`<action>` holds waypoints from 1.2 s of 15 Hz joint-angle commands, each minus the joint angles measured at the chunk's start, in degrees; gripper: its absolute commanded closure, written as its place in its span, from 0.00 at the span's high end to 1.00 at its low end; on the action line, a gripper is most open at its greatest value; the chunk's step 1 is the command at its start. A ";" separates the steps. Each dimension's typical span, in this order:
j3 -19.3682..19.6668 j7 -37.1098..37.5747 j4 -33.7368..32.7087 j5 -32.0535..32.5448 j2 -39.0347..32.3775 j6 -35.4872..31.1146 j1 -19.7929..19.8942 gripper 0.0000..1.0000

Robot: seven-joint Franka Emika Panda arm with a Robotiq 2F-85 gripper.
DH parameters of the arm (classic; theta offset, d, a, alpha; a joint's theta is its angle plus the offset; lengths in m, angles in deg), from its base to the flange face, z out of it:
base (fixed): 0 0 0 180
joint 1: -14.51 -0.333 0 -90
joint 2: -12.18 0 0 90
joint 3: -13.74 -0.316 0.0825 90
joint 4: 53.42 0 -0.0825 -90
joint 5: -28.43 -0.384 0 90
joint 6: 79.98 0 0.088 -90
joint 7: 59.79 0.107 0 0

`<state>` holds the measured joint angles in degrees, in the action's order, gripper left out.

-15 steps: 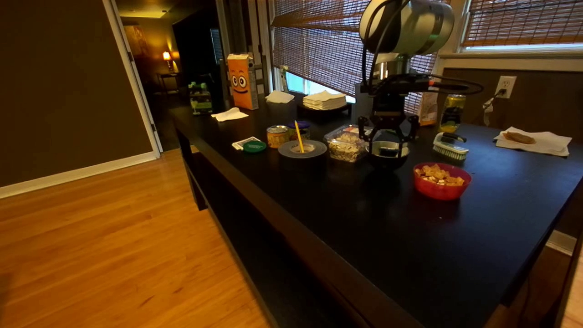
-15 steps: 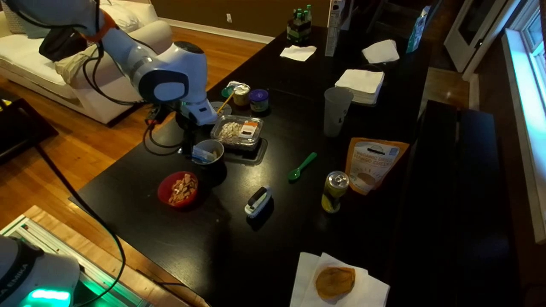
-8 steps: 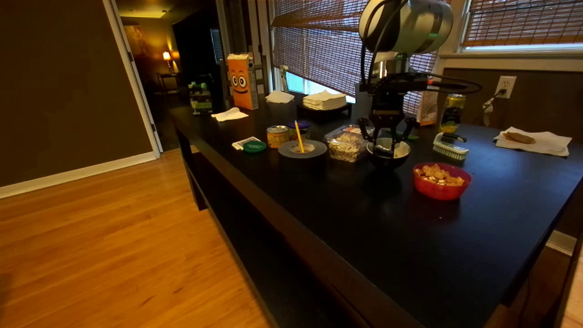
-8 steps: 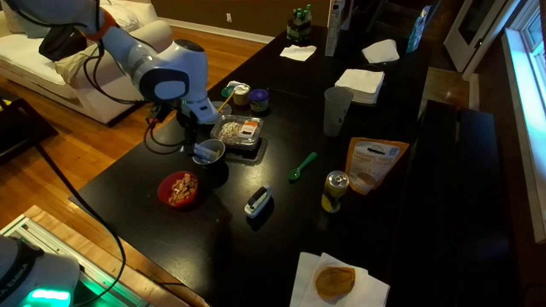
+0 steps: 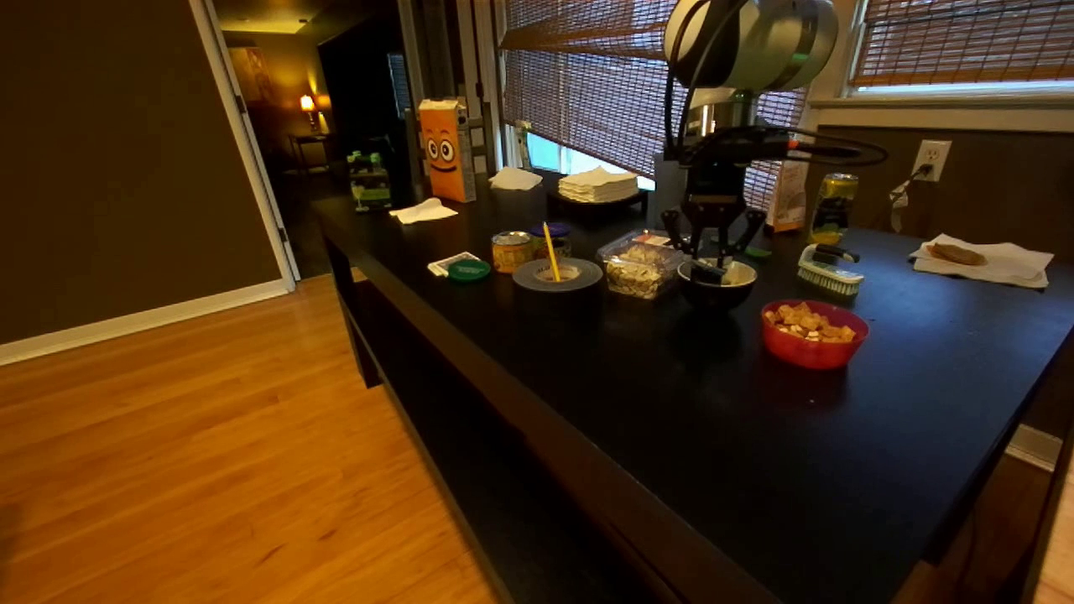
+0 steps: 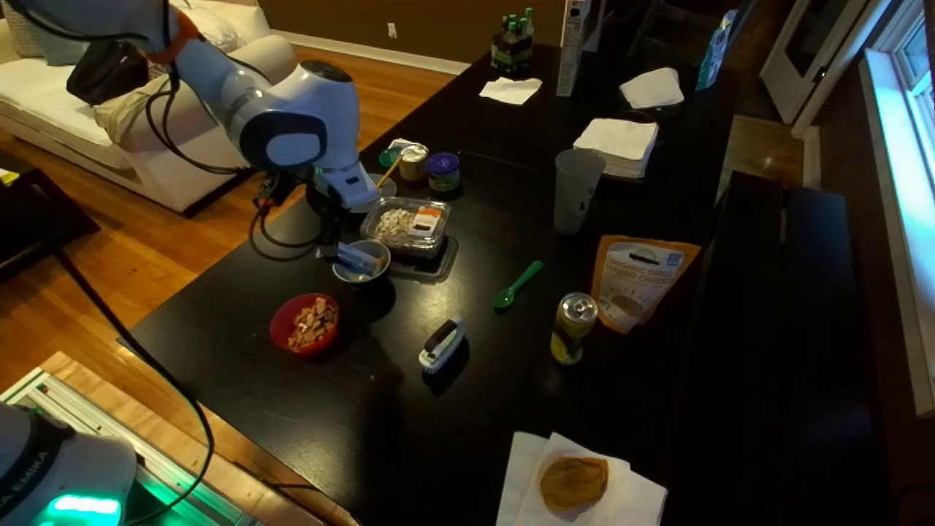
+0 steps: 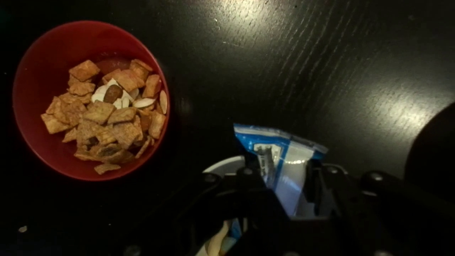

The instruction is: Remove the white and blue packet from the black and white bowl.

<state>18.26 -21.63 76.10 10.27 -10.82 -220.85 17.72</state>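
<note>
The black and white bowl [image 5: 720,295] stands upright on the dark table, and its pale inside [image 6: 365,276] shows in an exterior view. Leaning in it is the white and blue packet [image 6: 356,257], its upper end sticking up past the rim. From above in the wrist view, the packet [image 7: 289,177] lies between the two fingers of my gripper [image 7: 282,170], pinched narrower there while its top flares wider. My gripper [image 5: 711,262] points down into the bowl, shut on the packet by its side edges. The packet's lower end is hidden behind the gripper in the wrist view.
A red bowl of cereal [image 7: 89,174] sits close beside the bowl. On another side stands a clear container of nuts [image 6: 402,226]. Nearby are a brush [image 6: 442,347], a green spoon [image 6: 518,286] and a tape roll [image 5: 537,281] with a pencil in it.
The gripper's fingers have come together from wide apart onto the packet. The bowl and packet have shifted slightly, and the arm has moved only a little.
</note>
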 commanded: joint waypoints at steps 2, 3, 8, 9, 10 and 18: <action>0.98 -0.14 1.30 -0.70 4.49 2.81 -0.26 0.26; 0.95 -0.30 1.46 -0.83 5.23 3.42 -0.20 0.26; 0.91 0.13 2.59 -0.14 9.64 7.19 -0.61 0.23; 0.99 0.63 2.91 0.33 10.49 7.19 -0.89 0.24; 0.94 0.73 3.12 0.58 11.25 6.94 -1.05 0.24; 0.01 2.85 2.38 4.39 13.56 2.57 -3.82 0.22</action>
<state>18.64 -21.11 77.36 11.82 0.90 -216.53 15.32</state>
